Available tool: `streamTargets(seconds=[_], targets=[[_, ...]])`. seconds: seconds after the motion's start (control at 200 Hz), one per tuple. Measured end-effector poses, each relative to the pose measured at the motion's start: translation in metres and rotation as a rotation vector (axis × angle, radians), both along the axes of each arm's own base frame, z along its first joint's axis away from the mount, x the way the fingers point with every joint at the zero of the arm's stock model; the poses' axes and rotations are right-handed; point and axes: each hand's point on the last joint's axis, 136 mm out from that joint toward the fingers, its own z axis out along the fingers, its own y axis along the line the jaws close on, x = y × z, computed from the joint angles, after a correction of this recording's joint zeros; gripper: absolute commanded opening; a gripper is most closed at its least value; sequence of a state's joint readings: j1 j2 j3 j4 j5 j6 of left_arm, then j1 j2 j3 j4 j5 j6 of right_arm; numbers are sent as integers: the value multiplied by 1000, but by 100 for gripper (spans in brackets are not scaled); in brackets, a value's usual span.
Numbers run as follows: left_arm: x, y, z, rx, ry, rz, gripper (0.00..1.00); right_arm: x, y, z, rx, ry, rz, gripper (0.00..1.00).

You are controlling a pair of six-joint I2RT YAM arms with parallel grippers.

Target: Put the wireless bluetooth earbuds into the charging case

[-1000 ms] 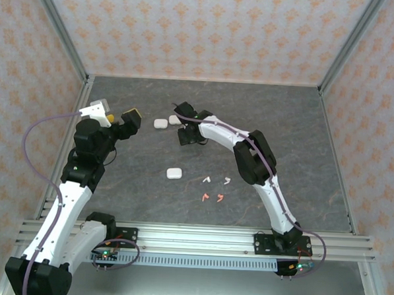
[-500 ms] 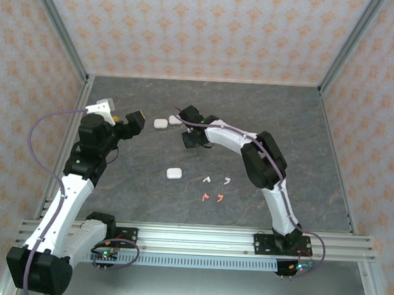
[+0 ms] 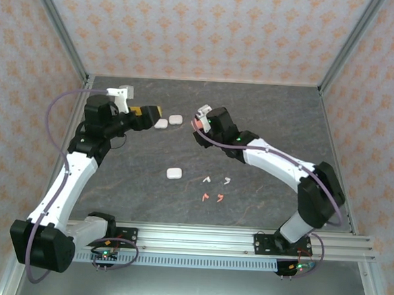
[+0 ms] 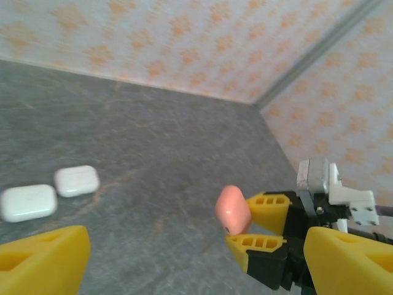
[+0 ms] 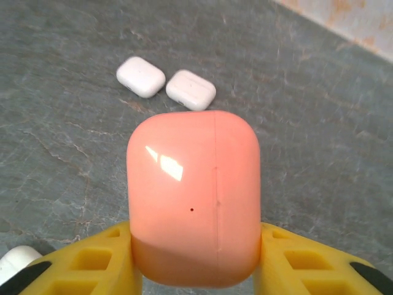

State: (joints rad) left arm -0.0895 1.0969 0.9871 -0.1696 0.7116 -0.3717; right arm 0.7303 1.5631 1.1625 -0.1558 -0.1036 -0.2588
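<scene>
- Two tiny white hook-shaped plastic earbuds (image 3: pixel 206 180) and two coral-pink earbuds (image 3: pixel 206 197) lie loose on the grey stone-patterned tabletop (image 3: pixel 285 112), front-centre, well apart from both grippers.
- Handling, judged: very light, rigid and glossy, so likely slippery and apt to skid. Pinch across the bulbous head, not the stem tip.
- Right gripper (image 3: pixel 198 126): yellow ribbed fingers (image 5: pixel 92 264) pinch a glossy coral-pink rounded case (image 5: pixel 193 196) by its lower sides, clear of the table. Its seam appears shut.
- Left gripper (image 3: pixel 152 113): fingers spread wide, nothing between, facing that case.
- Smooth white rounded cases: a pair (image 3: pixel 160 124) at the rear, a third (image 3: pixel 174 173) near the earbuds.
</scene>
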Motion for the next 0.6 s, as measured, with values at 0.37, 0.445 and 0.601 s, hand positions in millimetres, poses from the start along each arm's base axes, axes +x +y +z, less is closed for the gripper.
streamTargets(seconds=[0.37,0.445,0.601], targets=[[-6,-71,1,-53,59,-324,84,-21,-4,69,49,-203,132,42],[-8,-79,-3,-59,78,-354,83,-23,-4,73,41,-222,149,42],[-8,-90,-9,-88,112,-384,81,-26,0,73,24,-237,185,42]])
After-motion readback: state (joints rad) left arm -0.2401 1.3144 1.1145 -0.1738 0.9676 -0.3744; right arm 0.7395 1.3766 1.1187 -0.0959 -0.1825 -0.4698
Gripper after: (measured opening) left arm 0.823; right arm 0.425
